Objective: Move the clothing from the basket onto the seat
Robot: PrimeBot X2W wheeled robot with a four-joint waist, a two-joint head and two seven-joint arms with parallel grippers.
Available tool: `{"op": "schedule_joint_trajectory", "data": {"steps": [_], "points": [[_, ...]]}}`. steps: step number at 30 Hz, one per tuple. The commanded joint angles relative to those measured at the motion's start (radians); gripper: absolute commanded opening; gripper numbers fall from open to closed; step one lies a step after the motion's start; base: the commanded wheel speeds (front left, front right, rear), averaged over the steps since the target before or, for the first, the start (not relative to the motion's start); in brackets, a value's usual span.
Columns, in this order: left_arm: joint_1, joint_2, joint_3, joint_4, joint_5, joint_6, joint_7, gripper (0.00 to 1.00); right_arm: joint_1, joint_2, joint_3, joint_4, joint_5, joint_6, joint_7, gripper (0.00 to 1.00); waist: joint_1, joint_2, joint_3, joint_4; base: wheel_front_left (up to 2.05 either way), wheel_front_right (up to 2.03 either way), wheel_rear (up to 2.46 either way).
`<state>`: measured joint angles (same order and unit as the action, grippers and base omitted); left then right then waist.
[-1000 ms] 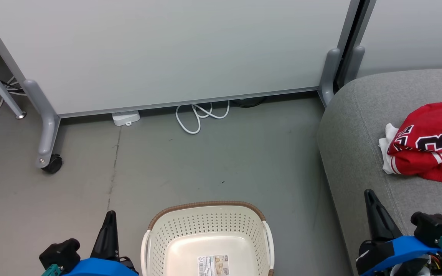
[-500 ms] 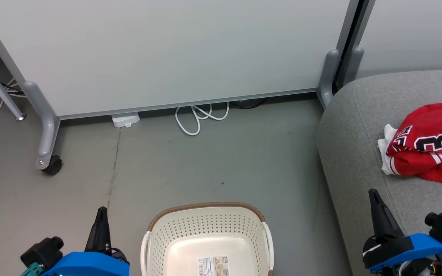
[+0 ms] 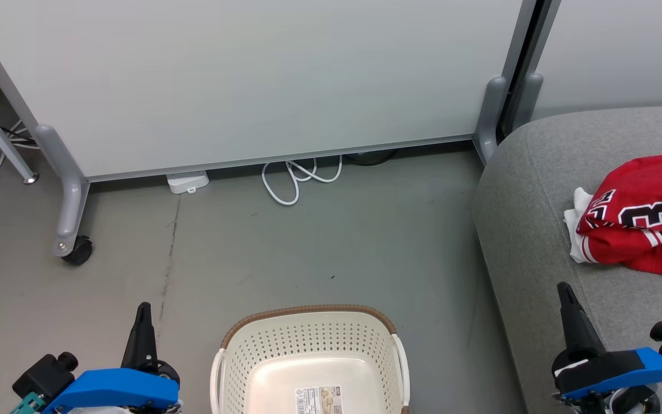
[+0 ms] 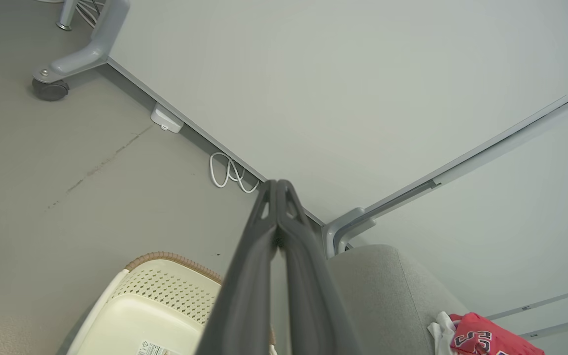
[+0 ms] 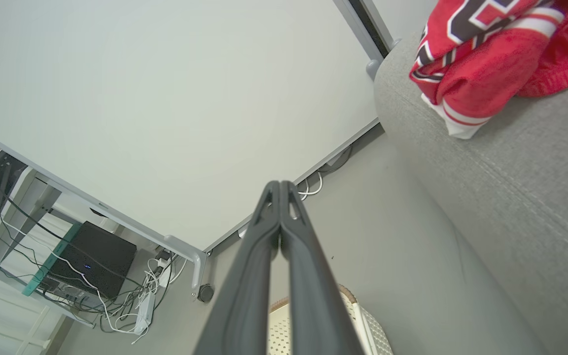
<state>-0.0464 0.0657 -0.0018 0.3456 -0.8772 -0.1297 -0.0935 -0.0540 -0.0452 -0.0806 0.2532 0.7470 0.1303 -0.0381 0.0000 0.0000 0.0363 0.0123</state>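
Observation:
The red clothing, its jersey showing a black-and-white 3, lies crumpled on the grey seat at the right; it also appears in the right wrist view and the left wrist view. The cream basket with a brown rim band stands on the floor at bottom centre, holding only a paper label on its bottom. My left gripper is shut and empty, left of the basket. My right gripper is shut and empty over the seat's front edge, below the clothing. Both wrist views show the fingers pressed together.
A grey partition panel on wheeled feet stands behind. A white cable loop and a small white box lie at its base. Bare grey floor stretches between the panel and the basket. Tangled cables and a black box sit far left.
Both grippers have shifted slightly up in the head view, the left one further left, the right one further right. The view itself has shifted slightly. Clothing and basket stay put.

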Motion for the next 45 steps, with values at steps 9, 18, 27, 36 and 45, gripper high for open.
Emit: {"op": "schedule_joint_trajectory", "data": {"steps": [9, 18, 27, 36, 45], "points": [[-0.034, 0.0, 0.024, -0.029, -0.121, -0.001, 0.034, 0.0, -0.034, -0.005, -0.008, -0.014, 0.145, 0.0, 0.024, 0.0, 0.0, 0.0, -0.004, -0.001, 0.0, 0.0, 0.0], [-0.04, -0.002, 0.04, -0.041, -0.216, -0.001, 0.061, 0.0, -0.038, -0.005, -0.012, -0.014, 0.257, 0.0, 0.045, 0.0, 0.0, 0.0, -0.007, -0.003, 0.0, 0.0, 0.0], [-0.045, -0.004, 0.052, -0.052, -0.304, -0.001, 0.086, 0.0, -0.042, -0.005, -0.016, -0.014, 0.359, 0.0, 0.064, 0.0, 0.0, 0.0, -0.01, -0.004, 0.0, 0.0, 0.0], [-0.049, -0.006, 0.066, -0.062, -0.384, -0.001, 0.111, 0.0, -0.046, -0.006, -0.019, -0.013, 0.454, 0.001, 0.08, 0.0, 0.0, 0.0, -0.014, -0.005, 0.0, 0.0, 0.0], [-0.053, -0.008, 0.077, -0.071, -0.458, -0.001, 0.131, 0.0, -0.051, -0.006, -0.022, -0.013, 0.541, 0.001, 0.096, 0.0, 0.0, 0.0, -0.017, -0.006, 0.0, 0.0, 0.0]]}}
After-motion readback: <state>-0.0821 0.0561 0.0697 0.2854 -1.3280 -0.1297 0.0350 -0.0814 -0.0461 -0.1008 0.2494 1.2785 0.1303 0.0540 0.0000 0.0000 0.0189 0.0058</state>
